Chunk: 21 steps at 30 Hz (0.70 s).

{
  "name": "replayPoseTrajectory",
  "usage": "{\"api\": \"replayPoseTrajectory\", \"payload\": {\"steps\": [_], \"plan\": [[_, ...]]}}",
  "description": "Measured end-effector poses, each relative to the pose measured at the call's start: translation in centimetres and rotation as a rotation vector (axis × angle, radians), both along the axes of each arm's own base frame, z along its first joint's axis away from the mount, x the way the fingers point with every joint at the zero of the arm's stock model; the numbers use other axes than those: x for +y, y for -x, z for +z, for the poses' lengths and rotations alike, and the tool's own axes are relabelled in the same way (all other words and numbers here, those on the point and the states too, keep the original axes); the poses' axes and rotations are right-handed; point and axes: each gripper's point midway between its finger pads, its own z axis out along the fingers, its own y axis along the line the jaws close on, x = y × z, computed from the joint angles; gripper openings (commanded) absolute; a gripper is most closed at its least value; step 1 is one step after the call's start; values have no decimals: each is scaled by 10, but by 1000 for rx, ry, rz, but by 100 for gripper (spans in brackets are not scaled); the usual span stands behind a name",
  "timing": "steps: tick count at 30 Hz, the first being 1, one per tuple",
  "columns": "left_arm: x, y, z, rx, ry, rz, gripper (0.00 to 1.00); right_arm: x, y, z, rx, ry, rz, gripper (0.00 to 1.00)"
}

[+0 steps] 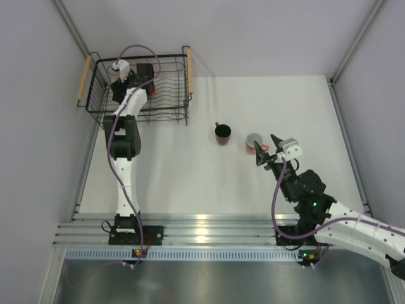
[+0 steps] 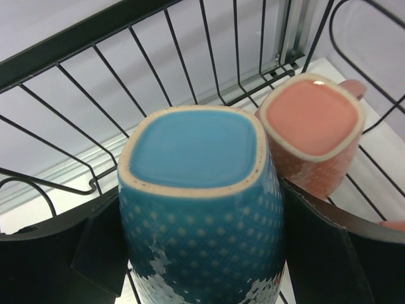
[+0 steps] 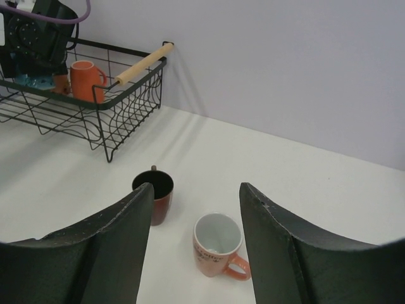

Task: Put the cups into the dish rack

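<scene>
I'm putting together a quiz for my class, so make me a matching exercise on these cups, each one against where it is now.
Things: 1 blue cup; 2 dark cup; 3 orange cup.
Places: A on the table; B in the dish rack, ungripped; C upside down in the left gripper.
Pairs: 1-C; 2-A; 3-B.

Black wire dish rack (image 1: 169, 88) sits far-left on white worktop (image 1: 190, 183); right of it dark brown mug (image 1: 223, 132), then, seemingly nearer, salmon-pink mug (image 1: 255, 142).
</scene>
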Motion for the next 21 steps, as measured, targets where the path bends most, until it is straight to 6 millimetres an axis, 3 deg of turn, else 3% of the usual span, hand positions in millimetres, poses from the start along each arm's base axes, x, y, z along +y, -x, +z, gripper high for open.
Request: {"api": "replayPoseTrajectory", "payload": {"steps": [9,21], "plan": [[15,-2,-10,31,-24,31,0,-5,-2,0,-2,-4,-18,59],[19,4,-21,123,-72,38,0,-11,-3,-1,-1,-13,-31,60]]}}
